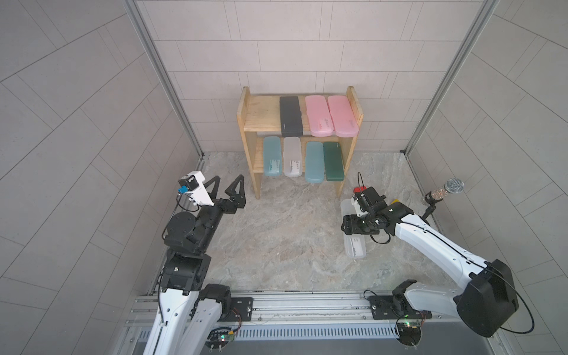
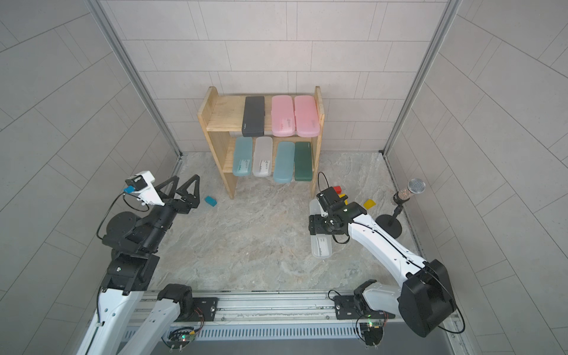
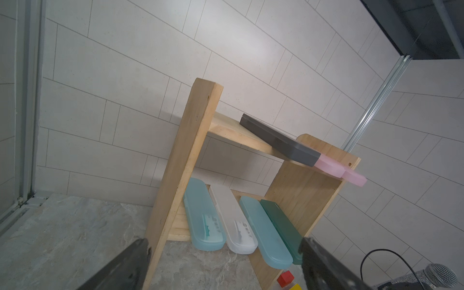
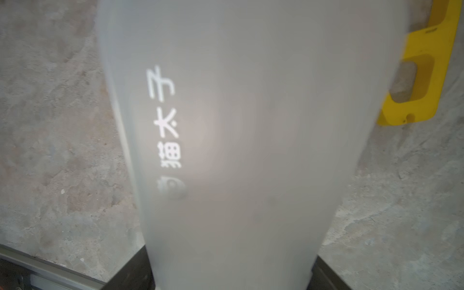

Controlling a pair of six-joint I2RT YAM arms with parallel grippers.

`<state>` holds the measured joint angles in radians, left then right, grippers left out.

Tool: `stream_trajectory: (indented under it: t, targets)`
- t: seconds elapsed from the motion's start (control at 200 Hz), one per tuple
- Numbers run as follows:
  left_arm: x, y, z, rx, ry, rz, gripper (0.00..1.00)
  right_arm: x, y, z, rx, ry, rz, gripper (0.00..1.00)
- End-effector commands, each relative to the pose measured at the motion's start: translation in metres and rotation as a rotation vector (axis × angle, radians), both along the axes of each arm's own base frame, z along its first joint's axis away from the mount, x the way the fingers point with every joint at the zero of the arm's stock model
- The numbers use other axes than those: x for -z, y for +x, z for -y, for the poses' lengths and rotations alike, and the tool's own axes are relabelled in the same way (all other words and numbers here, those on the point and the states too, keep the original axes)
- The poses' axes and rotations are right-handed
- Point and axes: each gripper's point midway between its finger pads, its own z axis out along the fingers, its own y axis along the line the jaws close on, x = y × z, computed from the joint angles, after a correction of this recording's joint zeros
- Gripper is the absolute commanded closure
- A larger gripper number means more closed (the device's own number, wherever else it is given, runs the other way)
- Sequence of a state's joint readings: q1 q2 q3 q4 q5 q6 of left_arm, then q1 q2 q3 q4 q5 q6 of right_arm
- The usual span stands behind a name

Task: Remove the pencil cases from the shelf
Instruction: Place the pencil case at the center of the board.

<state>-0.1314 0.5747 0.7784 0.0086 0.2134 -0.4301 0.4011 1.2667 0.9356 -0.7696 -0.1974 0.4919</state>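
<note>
Stone-patterned bench [image 1: 276, 246] carries the shelf [image 1: 262, 115] at its back edge, seven pencil cases [image 1: 290, 116] lying on its two tiers; the frosted white case [image 1: 355, 247] is off it, low over the bench's right side; the right gripper [image 1: 353, 226] is clamped across its middle; the left gripper [image 1: 229, 177] gapes wide, empty, near the shelf's left front; best to lower the case flat before letting go, clear of the yellow block [image 2: 368, 203].

Robot lab cell: panelled walls [image 1: 76, 123], aluminium rail [image 1: 307, 302], left arm [image 1: 190, 227], right arm [image 1: 430, 239].
</note>
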Motion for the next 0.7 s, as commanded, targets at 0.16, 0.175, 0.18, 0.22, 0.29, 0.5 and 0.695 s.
stream_trajectory:
  t: [0.16,0.175,0.18,0.22,0.29,0.5,0.695]
  targets:
    - [-0.007,-0.001,0.003,0.017,-0.010,-0.017,0.00,0.046,0.007,0.012,-0.035,-0.034,-0.178,0.36]
    - [-0.008,0.000,0.003,0.017,-0.010,-0.019,0.00,0.048,0.008,0.012,-0.035,-0.035,-0.181,0.36]
    - [-0.008,0.000,0.003,0.016,-0.009,-0.021,0.00,0.048,0.009,0.012,-0.035,-0.036,-0.183,0.36]
    - [-0.006,0.002,0.003,0.017,-0.007,-0.035,0.00,0.052,0.013,0.011,-0.036,-0.038,-0.188,0.36]
    - [-0.005,0.004,0.003,0.016,-0.020,-0.061,0.00,0.058,0.020,0.011,-0.037,-0.036,-0.199,0.36]
    - [-0.006,0.009,0.007,0.033,-0.047,-0.138,0.00,0.072,0.032,0.017,-0.027,-0.056,-0.227,0.31]
    - [-0.014,0.013,0.010,0.053,-0.087,-0.197,0.00,0.080,0.032,0.024,-0.045,-0.091,-0.239,0.08]
